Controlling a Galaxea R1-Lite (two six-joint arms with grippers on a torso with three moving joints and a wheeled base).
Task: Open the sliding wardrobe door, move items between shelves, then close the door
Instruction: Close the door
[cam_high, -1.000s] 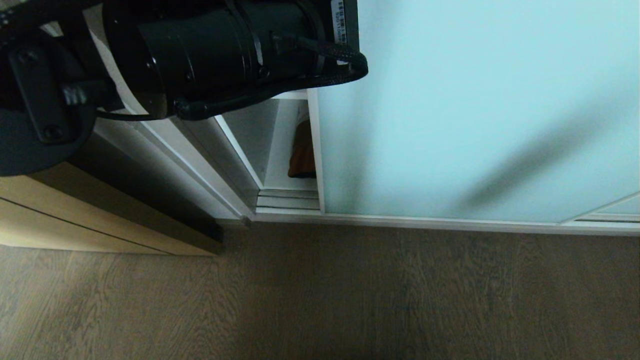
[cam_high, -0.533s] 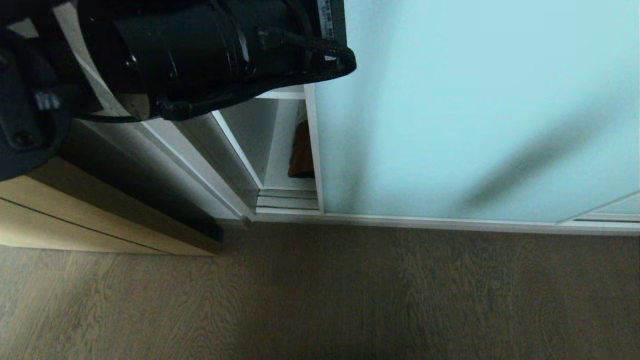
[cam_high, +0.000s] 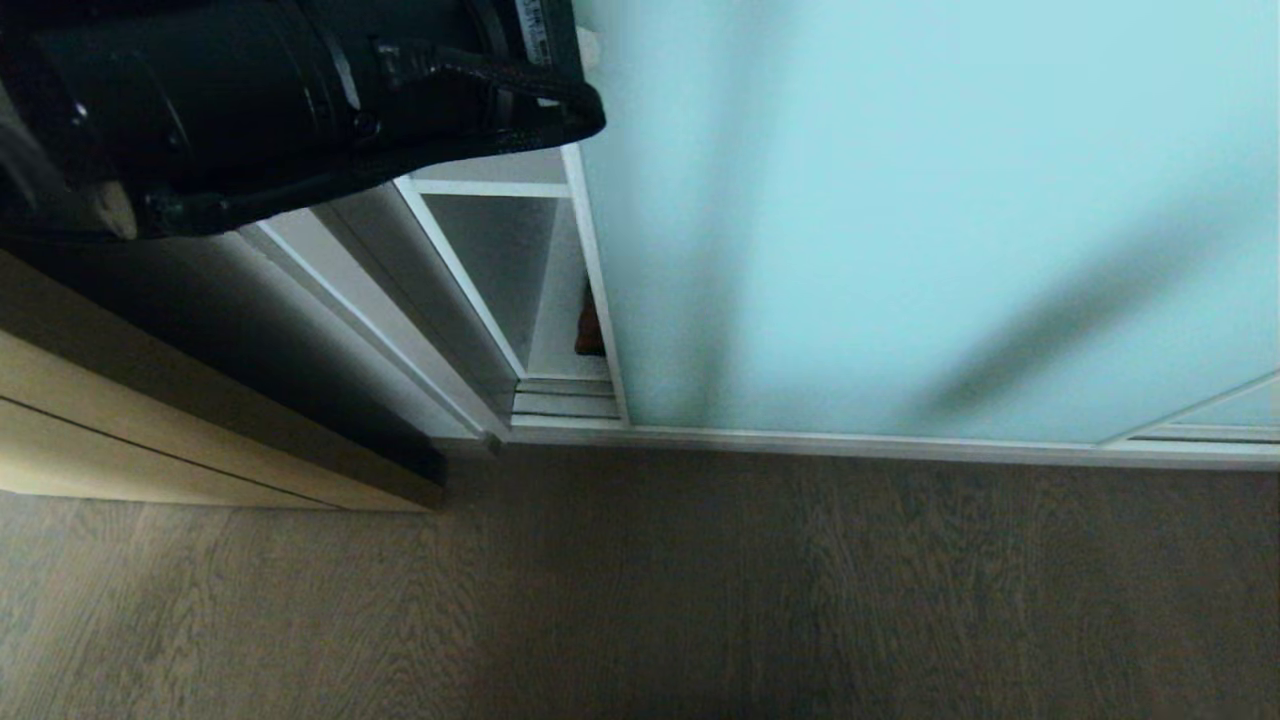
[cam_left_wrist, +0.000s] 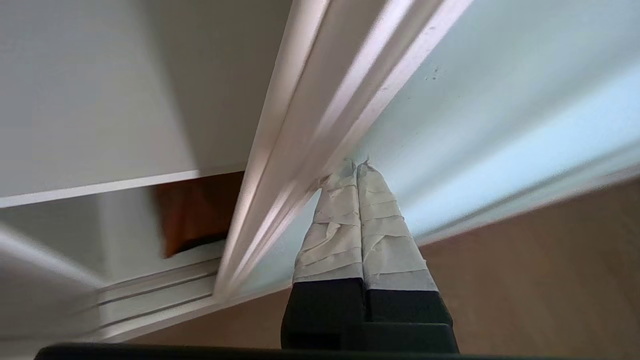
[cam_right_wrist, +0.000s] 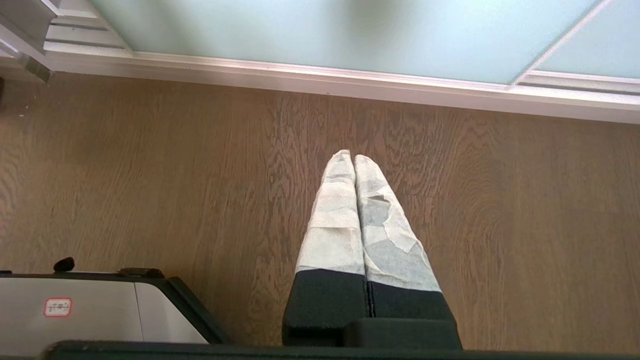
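The sliding wardrobe door (cam_high: 900, 200), a frosted pale blue-green panel, covers most of the wardrobe and leaves a narrow gap at its left. My left gripper (cam_left_wrist: 356, 162) is shut, its taped tips pressed on the glass (cam_left_wrist: 500, 100) right beside the door's white frame (cam_left_wrist: 310, 150). In the head view only the black left arm (cam_high: 250, 90) shows. Through the gap a sliver of the tan-brown cushion (cam_high: 589, 330) (cam_left_wrist: 195, 215) stands on the bottom board under a white shelf (cam_high: 490, 187) (cam_left_wrist: 100, 187). My right gripper (cam_right_wrist: 349, 156) hangs shut and empty over the floor.
A light wood door (cam_high: 150, 430) stands open at the left of the wardrobe. The bottom track (cam_high: 565, 398) runs along the wood floor (cam_high: 700, 600). A second glass panel (cam_high: 1230, 410) overlaps at the far right. My base (cam_right_wrist: 75, 310) sits beside the right gripper.
The door's left edge has slid left, narrowing the gap, and less of the cushion shows. My left arm has moved left with it. The right arm has not moved.
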